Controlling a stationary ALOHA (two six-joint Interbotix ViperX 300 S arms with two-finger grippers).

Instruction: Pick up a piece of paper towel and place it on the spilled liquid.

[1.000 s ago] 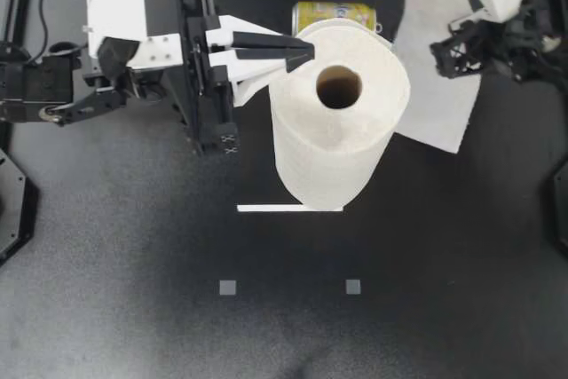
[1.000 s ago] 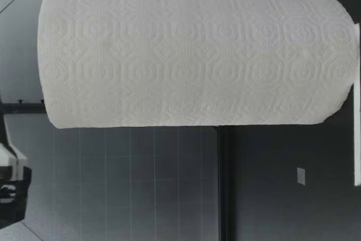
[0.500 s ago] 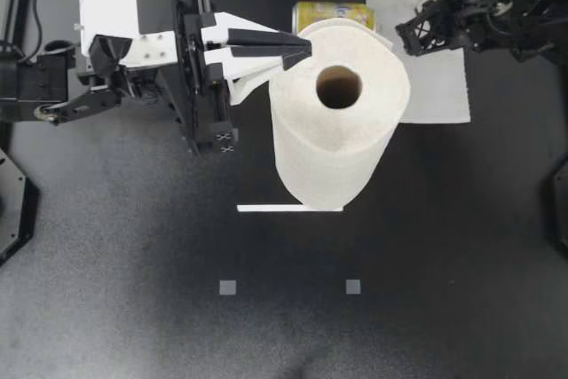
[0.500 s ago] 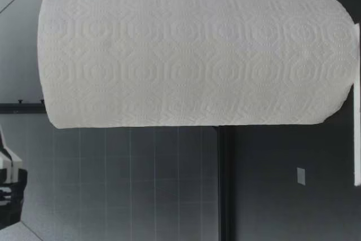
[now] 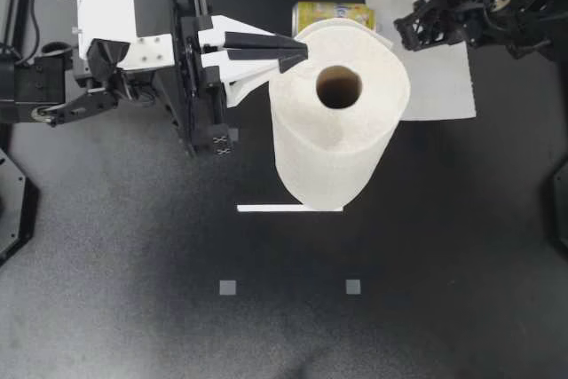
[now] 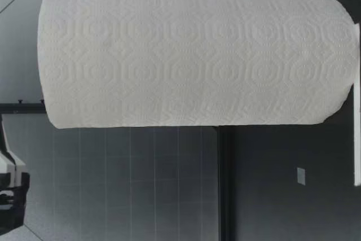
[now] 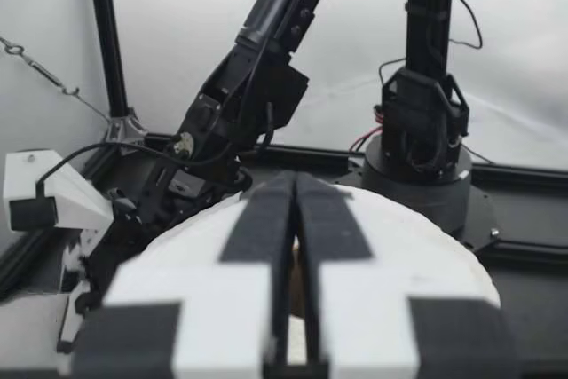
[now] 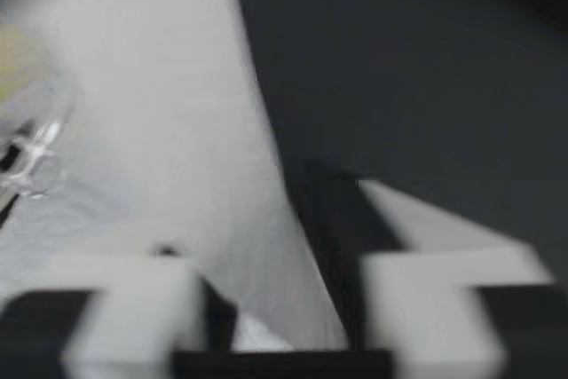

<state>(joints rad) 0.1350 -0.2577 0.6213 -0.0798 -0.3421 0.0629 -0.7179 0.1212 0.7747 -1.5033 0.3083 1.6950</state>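
Two arms in from either side, both over the far half of the black table (image 5: 293, 335). At centre: an upright paper towel roll (image 5: 330, 148) by a thin white strip (image 5: 266, 209), filling most of the low view (image 6: 192, 55).

For the left gripper (image 5: 302, 49): pressed together with barely a slit between, tips over the roll's top rim on the side away from the right arm. Same closed pair seen along the wrist (image 7: 295, 193), lying over the roll's white top — actual contact with the paper not clear.

For the right gripper (image 5: 413, 29): above a loose paper towel sheet (image 5: 441, 77); pinching it or not, cannot tell, with the wrist view blurred.

Sheet spread just beside the roll at the table's far right, one edge hidden behind the roll's top. Yellow can (image 5: 333, 15) on its side just behind the roll, partly covered by it. Toward the front, two small grey squares (image 5: 228, 288), well apart from the rest.
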